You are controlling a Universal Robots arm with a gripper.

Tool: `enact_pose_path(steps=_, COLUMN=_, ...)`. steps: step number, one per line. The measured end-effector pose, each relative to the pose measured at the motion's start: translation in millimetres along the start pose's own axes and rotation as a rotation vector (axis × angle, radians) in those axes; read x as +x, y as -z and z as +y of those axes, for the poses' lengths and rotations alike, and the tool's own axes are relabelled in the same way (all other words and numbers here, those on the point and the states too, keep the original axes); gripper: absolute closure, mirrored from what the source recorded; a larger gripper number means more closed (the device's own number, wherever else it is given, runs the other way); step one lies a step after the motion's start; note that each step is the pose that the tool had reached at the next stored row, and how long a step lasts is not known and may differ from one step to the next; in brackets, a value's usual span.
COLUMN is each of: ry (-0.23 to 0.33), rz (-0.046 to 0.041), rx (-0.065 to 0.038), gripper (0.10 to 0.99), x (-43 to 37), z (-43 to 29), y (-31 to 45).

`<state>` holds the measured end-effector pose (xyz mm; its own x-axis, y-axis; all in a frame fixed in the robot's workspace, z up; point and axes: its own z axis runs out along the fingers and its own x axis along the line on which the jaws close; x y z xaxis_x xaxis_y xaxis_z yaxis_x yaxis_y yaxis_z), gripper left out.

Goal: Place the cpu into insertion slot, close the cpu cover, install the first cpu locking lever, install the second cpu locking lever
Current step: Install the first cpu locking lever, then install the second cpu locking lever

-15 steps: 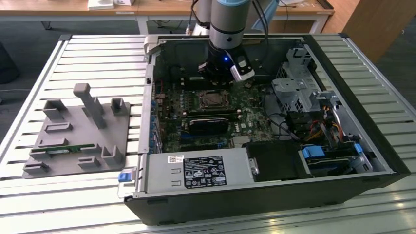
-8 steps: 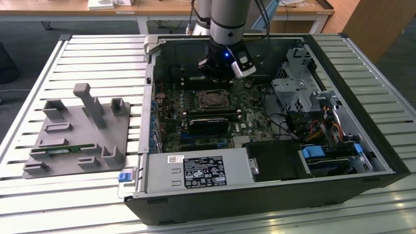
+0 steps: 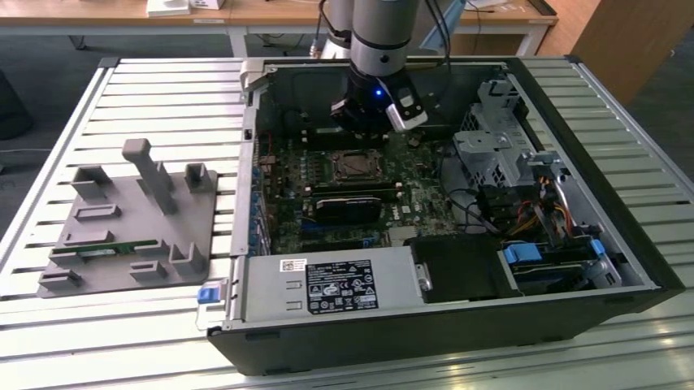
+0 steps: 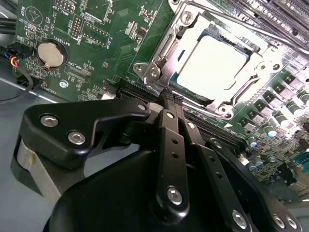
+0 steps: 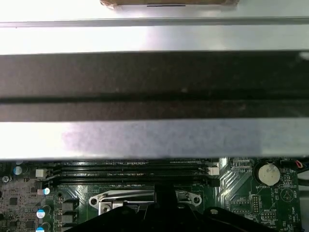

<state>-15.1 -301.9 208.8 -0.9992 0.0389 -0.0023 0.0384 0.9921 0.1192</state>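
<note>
The cpu, a flat square chip with a silvery-grey top, lies in the socket on the green motherboard. The cpu cover, a thin silvery frame, lies flat around it with the chip showing through its open middle. A bent wire lever runs along one side of the frame. My gripper hangs just beside the socket, its black fingers pressed together with nothing between them. In the exterior view the gripper sits inside the open case just behind the socket with the cpu.
The open computer case lies on a slatted table. A black module, power supply and drive cage surround the socket. A coin battery sits nearby. A grey fixture stands at the exterior view's left.
</note>
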Motion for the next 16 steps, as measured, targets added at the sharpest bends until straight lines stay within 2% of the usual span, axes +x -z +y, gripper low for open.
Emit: enact_pose_path(steps=16, ry=0.0, rz=0.0, rx=0.0, gripper=0.98, x=-0.5, z=-5.4, y=0.5)
